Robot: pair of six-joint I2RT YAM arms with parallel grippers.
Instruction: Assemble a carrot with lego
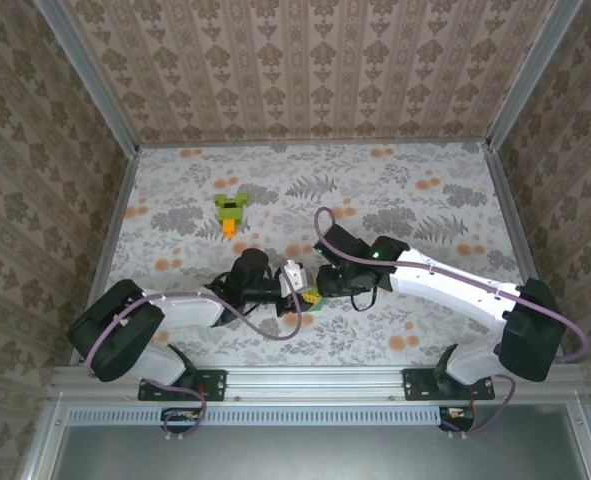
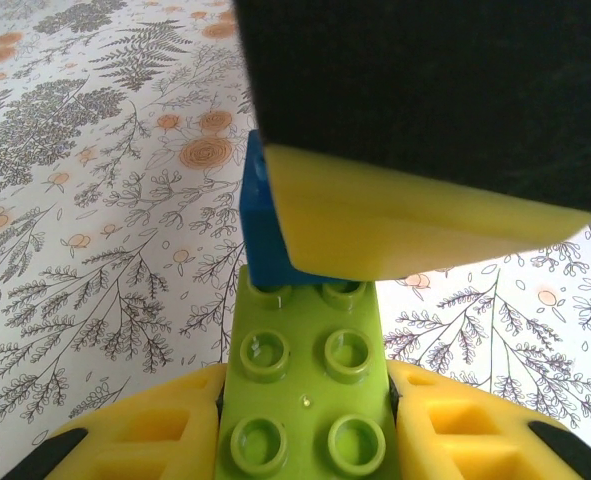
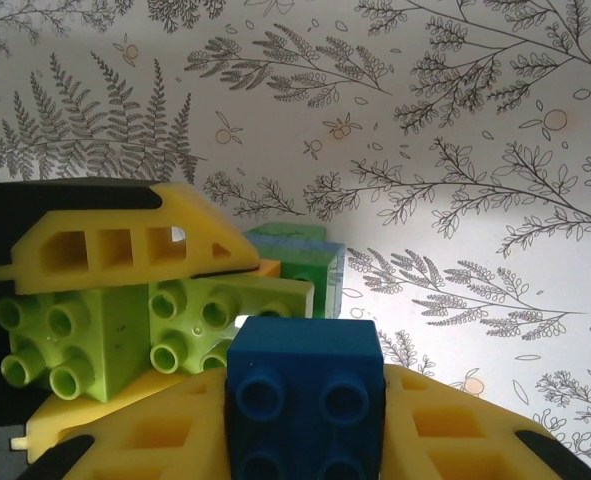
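The carrot (image 1: pixel 231 212), a small cluster of lime-green bricks with an orange tip pointing toward the near edge, lies on the flower-printed tabletop (image 1: pixel 425 200) left of centre and toward the far side, well apart from both arms. Nearer the arms, about mid-width, the two pincers meet tip to tip. The left pincer (image 2: pixel 310 425) is clamped on a lime-green brick (image 2: pixel 305 370), its yellow fingers (image 2: pixel 140 440) pressing the two long sides while the studded face looks up at the wrist camera. The right pincer (image 3: pixel 305 425) is clamped on a blue brick (image 3: pixel 305 380), yellow fingers against its flanks and studs facing the right wrist camera. From the left wrist view the blue brick sits against the far end of the lime-green brick, touching it at the last row of studs, with a yellow finger of the right pincer over it. From the right wrist view the lime-green piece shows two studded faces side by side; whether that is one brick or two joined I cannot tell. Just behind it a green brick (image 3: pixel 297 258) is held up off the tabletop, with a sliver of orange beside it. Patterned walls on metal rails enclose the tabletop.
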